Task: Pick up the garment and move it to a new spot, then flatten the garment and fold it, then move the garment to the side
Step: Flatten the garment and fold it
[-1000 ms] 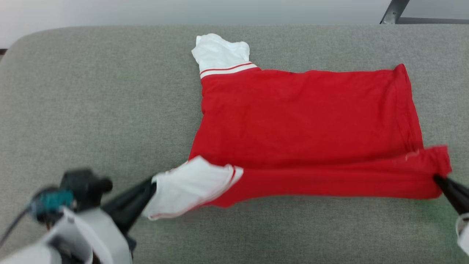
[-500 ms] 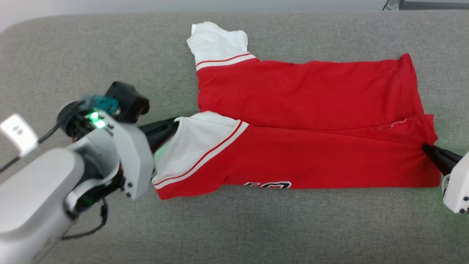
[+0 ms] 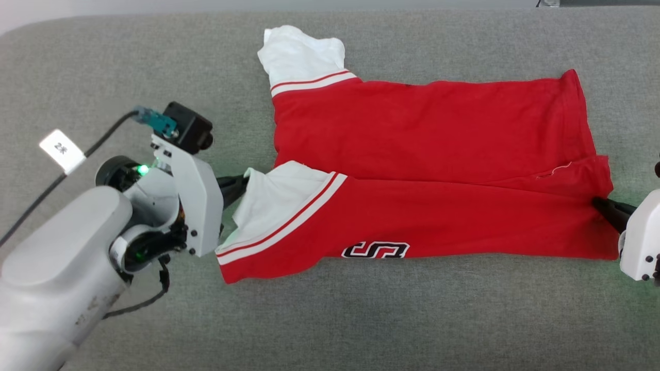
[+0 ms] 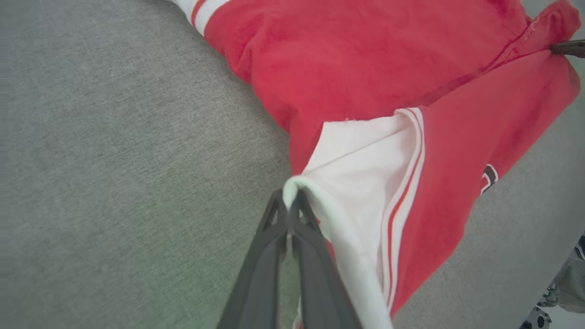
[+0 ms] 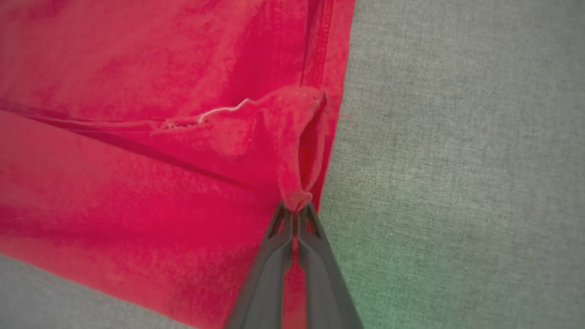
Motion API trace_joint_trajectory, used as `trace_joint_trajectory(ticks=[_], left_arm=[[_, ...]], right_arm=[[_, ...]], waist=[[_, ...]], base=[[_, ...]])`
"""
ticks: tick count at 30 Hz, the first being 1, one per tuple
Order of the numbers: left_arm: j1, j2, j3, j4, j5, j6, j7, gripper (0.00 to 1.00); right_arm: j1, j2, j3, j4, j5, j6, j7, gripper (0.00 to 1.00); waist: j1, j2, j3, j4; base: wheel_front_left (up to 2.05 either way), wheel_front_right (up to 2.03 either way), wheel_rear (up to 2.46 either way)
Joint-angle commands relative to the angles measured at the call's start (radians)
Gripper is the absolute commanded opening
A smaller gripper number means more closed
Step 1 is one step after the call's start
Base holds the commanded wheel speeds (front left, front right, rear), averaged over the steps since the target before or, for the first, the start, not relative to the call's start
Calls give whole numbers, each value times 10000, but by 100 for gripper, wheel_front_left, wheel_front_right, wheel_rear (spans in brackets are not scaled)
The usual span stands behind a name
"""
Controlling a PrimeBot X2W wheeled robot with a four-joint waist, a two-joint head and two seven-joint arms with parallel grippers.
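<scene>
The garment (image 3: pixel 428 139) lies across the middle of the grey surface (image 3: pixel 361 319) in the head view, with its red body stretching toward the right of the frame. Its lower strip is folded up over the rest. One white sleeve end (image 3: pixel 301 54) sticks out at the upper centre, with red-white trim below it. The other white sleeve end (image 3: pixel 273 198) sits at centre left on the folded strip. Part of a black, white-outlined emblem (image 3: pixel 375 250) shows along that strip's bottom edge.

The left claw (image 3: pixel 238 186) reaches in from the left of the frame, its dark fingers pressed together on the edge of the nearer sleeve. In the left wrist view, the left claw (image 4: pixel 289 203) pinches the rolled white hem at lower centre.

The right claw (image 3: pixel 604 207) enters at the right edge and pinches the garment's red hem. In the right wrist view, the right claw (image 5: pixel 296 209) has a small bunch of red cloth caught between its tips. A loose white thread (image 5: pixel 219 112) lies along a seam above and to the left.
</scene>
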State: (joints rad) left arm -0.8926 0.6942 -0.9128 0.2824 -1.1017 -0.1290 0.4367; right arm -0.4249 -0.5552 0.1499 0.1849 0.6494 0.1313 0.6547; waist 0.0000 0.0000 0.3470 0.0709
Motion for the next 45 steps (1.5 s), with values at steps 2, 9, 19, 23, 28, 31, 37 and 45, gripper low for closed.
trace_joint_trajectory(ticks=[2,9,19,23,28,31,37,45], left_arm=[[-110,-62,75,250,-107,-6,-37,100],[-143,-156,149,612,-306,86,22,100],[292,283,405,146,-136,792,-558,100],[664,516,564,-528,52,1433,-1025,100],[1386,843,724,-1745,331,2326,-1789,100],[1909,1066,854,-2449,490,2834,-2357,100],[3181,1432,1103,-3651,987,3645,-4036,100],[5070,1543,1501,-4239,796,4622,-5788,100]], right_arm=[[-153,13,8,114,-75,-11,89,15],[-204,93,33,213,-209,-11,146,100],[31,172,12,-243,-353,-11,-418,100],[238,101,44,-706,-524,-11,-1360,100],[709,-70,175,-1289,-994,-11,-3269,100],[1128,-3,131,-1534,-1518,-11,-4667,100],[2018,502,-319,-1560,-2880,-11,-7527,100],[3192,2070,-1891,-1610,-4320,-11,-9133,100]], waist=[[0,0,-91,63],[0,0,-360,136],[0,0,-959,166],[0,0,-1200,173],[0,0,-1429,200],[0,0,-1543,197],[0,0,-1693,100],[0,0,-1732,-264]], base=[[0,0,0],[0,0,0],[0,0,0],[0,0,0],[0,0,0],[0,0,0],[0,0,0],[0,0,0]])
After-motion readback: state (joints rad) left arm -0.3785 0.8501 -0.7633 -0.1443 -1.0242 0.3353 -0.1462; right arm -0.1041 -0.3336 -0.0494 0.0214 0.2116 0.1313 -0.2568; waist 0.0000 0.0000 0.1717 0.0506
